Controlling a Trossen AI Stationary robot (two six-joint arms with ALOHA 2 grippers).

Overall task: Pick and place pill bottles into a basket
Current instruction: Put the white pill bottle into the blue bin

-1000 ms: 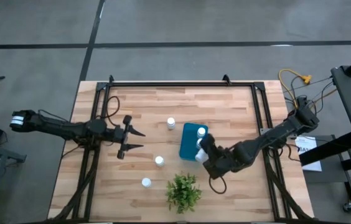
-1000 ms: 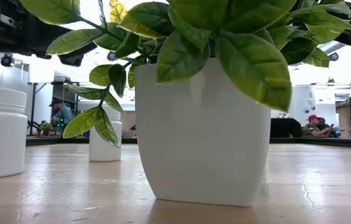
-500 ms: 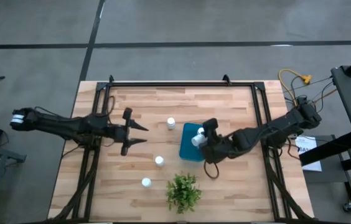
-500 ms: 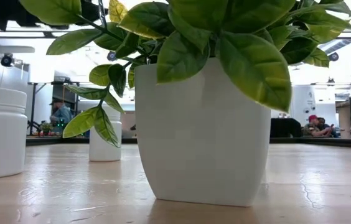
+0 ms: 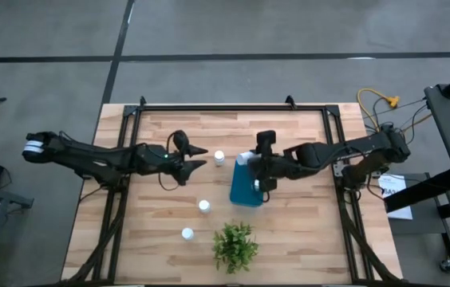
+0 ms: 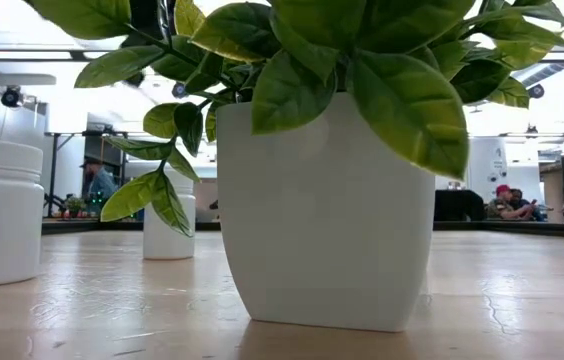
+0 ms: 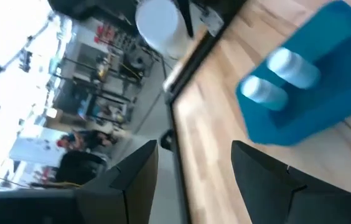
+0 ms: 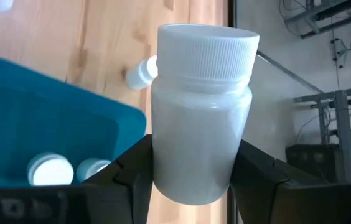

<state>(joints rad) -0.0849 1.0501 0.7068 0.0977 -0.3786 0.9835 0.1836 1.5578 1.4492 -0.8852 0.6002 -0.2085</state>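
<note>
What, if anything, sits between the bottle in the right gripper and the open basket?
Nothing visible. The right gripper holds a pill bottle over the basket; the basket's open top holds only two bottles, with free room beside them.

Grey floor [image 5: 225, 32] w/ dark seams; bright room, people [image 6: 95, 185] seated bkgd.

Six pill bottles [image 5: 219, 157] — two in the one basket [image 5: 245, 191]; one plant [image 5: 234, 245].
</note>
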